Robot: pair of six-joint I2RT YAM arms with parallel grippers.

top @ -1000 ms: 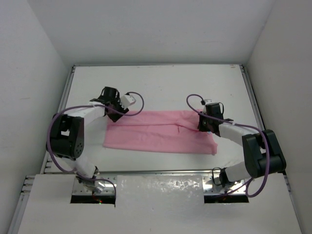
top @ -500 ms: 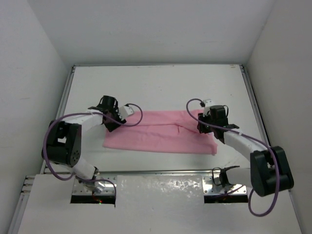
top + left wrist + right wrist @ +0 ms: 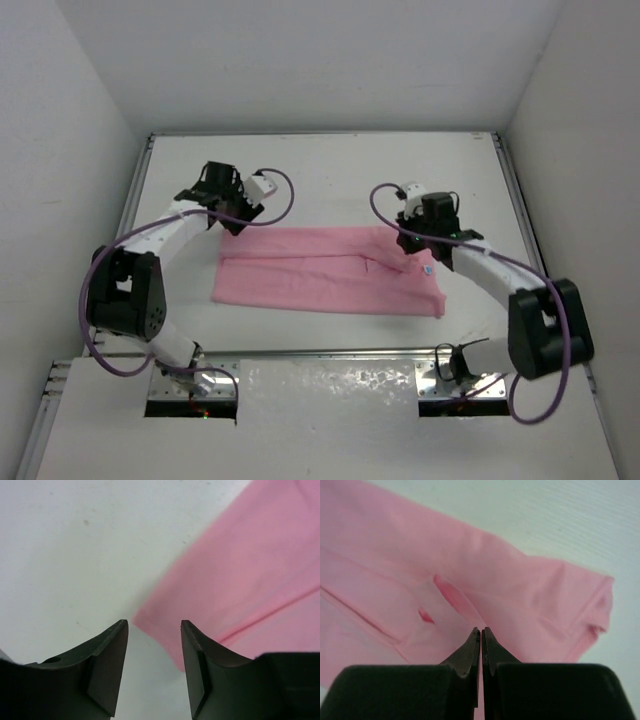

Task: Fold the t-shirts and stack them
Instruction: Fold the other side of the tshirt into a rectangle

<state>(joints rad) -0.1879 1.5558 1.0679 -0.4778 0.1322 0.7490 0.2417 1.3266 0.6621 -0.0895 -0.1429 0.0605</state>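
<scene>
The light-pink t-shirt (image 3: 330,275) lies folded into a long flat strip across the middle of the white table (image 3: 330,170). My left gripper (image 3: 237,222) hovers at the shirt's far left corner. In the left wrist view the gripper (image 3: 152,627) is open and empty, with the corner of the t-shirt (image 3: 250,570) showing between and beyond its tips. My right gripper (image 3: 412,243) is over the shirt's far right part. In the right wrist view the gripper (image 3: 481,630) is shut with no cloth between its tips, above the t-shirt (image 3: 510,585), which has small folds and a bunched right end.
White walls enclose the table on the left, far and right sides. A metal rail (image 3: 330,352) runs along the near edge by the arm bases. A small blue tag (image 3: 428,270) shows on the shirt's right end.
Both grippers have lifted, and the right one has moved toward the far side of the shirt. The left gripper stayed over the far left corner as it rose. The shirt lies as before.
</scene>
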